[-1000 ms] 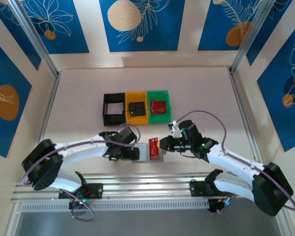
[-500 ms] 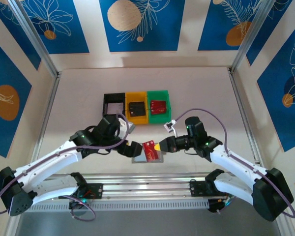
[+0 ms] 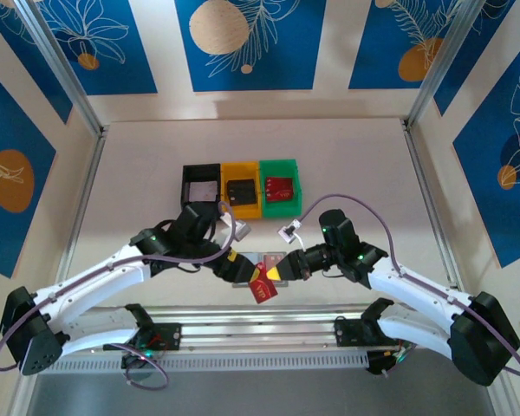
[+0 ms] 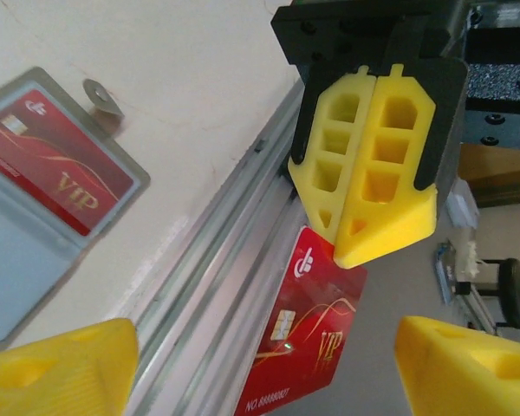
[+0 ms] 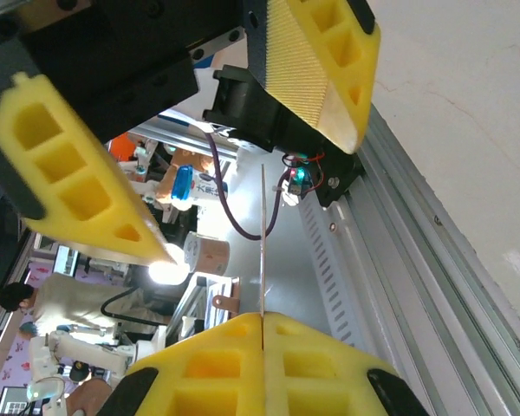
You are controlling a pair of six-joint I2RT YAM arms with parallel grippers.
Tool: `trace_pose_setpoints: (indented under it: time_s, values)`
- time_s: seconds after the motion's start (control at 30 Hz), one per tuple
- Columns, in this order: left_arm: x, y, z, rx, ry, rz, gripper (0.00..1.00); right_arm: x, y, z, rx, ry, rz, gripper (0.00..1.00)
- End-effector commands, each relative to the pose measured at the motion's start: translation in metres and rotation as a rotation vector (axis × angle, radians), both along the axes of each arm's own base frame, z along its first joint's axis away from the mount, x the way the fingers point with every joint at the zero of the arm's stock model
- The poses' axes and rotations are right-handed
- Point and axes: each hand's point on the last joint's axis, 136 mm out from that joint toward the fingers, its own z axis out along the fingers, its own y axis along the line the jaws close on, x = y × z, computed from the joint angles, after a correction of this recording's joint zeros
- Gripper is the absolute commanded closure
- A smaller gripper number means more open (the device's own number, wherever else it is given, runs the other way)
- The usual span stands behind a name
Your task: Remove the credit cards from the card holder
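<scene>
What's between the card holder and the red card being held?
In the left wrist view, bare table and a metal rail lie between the card holder and the held red card.

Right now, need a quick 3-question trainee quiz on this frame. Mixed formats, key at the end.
1. Open or shut: the left gripper with yellow plastic fingers?
2. True or false: the flat grey folding card holder is empty.
3. The loose red plastic VIP card is held by: A) the left gripper; B) the right gripper; C) nothing.

Key:
1. Open: its fingers stand wide apart.
2. False: a second red VIP card sits in it.
3. B: its yellow fingers are pinched shut on the card's top edge.
</scene>
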Motion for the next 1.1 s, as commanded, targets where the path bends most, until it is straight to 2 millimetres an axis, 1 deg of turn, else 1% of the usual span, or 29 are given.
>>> trace_pose_setpoints:
  time_s: [0.0,0.07,0.13,0.27,0.33,0.53,0.63,0.67,0.77,0.8,0.9,0.93,1.0,1.03,1.07]
  values:
    - [-0.009,-0.004,0.001,-0.042,0.037,-0.053,0.32,-0.004,0.003,0.011,0.034,-0.034,0.044,1.0]
    - [-0.01,-0.005,0.001,-0.05,0.043,-0.058,0.37,-0.004,0.004,0.011,0.034,-0.036,0.043,1.0]
    - [-0.011,-0.005,0.001,-0.054,0.048,-0.066,0.47,-0.005,0.004,0.012,0.037,-0.038,0.046,1.0]
    - [-0.013,-0.005,0.003,-0.066,0.052,-0.075,0.58,-0.006,0.005,0.013,0.038,-0.042,0.051,1.0]
    - [-0.014,-0.006,0.004,-0.074,0.055,-0.078,0.66,-0.006,0.005,0.013,0.038,-0.041,0.054,1.0]
    - [-0.018,-0.007,0.006,-0.104,0.07,-0.093,0.82,-0.006,0.008,0.013,0.035,-0.044,0.056,1.0]
    - [-0.018,-0.007,0.008,-0.112,0.065,-0.092,0.94,-0.004,0.008,0.011,0.028,-0.045,0.047,1.0]
    - [-0.018,-0.007,0.009,-0.115,0.061,-0.091,1.0,-0.003,0.008,0.011,0.023,-0.046,0.041,1.0]
    - [-0.015,-0.005,0.011,-0.115,0.038,-0.066,1.0,0.005,0.006,0.007,-0.01,-0.054,-0.012,0.99]
    - [-0.012,-0.004,0.011,-0.111,0.025,-0.046,1.0,0.009,0.005,0.006,-0.023,-0.057,-0.041,0.92]
    - [0.001,0.0,0.012,-0.104,-0.019,0.045,1.0,0.024,-0.005,0.003,-0.041,-0.062,-0.152,0.61]
    - [0.006,0.0,0.015,-0.115,-0.029,0.083,1.0,0.029,-0.009,0.002,-0.038,-0.066,-0.193,0.52]
    - [0.018,0.002,0.017,-0.136,-0.046,0.171,1.0,0.036,-0.018,0.001,-0.033,-0.089,-0.27,0.38]
    - [0.023,0.004,0.02,-0.152,-0.048,0.214,1.0,0.04,-0.022,0.0,-0.031,-0.105,-0.312,0.33]
    - [0.028,0.005,0.022,-0.166,-0.049,0.254,1.0,0.042,-0.026,-0.001,-0.025,-0.121,-0.346,0.32]
